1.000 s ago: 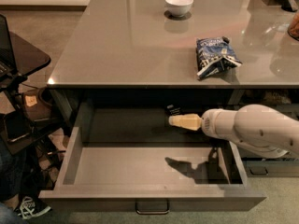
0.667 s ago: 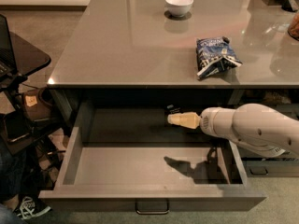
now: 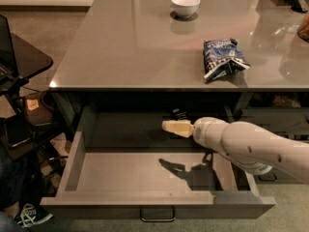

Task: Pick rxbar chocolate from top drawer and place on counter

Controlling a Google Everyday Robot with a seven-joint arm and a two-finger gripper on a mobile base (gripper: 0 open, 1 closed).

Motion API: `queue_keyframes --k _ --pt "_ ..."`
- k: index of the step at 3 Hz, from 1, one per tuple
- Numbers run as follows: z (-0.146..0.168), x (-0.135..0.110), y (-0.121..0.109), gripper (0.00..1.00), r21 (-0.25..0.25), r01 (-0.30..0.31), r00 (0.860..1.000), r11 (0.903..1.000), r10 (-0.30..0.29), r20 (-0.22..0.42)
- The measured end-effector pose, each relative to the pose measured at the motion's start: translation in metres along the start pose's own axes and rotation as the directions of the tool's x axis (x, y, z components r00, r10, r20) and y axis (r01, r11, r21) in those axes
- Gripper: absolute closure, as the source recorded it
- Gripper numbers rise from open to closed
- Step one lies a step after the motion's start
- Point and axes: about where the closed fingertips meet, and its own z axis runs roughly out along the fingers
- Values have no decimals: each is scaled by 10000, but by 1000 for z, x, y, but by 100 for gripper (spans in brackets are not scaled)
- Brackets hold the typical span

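Observation:
The top drawer (image 3: 145, 198) stands pulled open below the counter (image 3: 140, 47), with its metal handle (image 3: 157, 216) at the front. A small dark bar with pale lettering, the rxbar chocolate (image 3: 179, 114), lies at the back of the drawer, partly in shadow under the counter's edge. My gripper (image 3: 175, 127) reaches into the drawer from the right on a white arm (image 3: 251, 146). It hovers just in front of the bar, pointing left, above the drawer floor. I see nothing held in it.
A blue-and-white snack bag (image 3: 222, 58) lies on the counter's right part and a white bowl (image 3: 185, 5) stands at its far middle. A black side table (image 3: 26, 57) with clutter under it stands to the left. Narrower drawers show at the right.
My gripper has shifted a little to the left inside the drawer, still near the back. The bar, the bag and the bowl have not moved.

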Motion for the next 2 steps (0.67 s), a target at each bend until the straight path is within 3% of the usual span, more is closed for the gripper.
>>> queue_keyframes --k 1,2 --pt "0 0 1 0 -9 9 10000 10000 -9 0" --pt "13 0 16 0 50 299 9986 9995 -301 430"
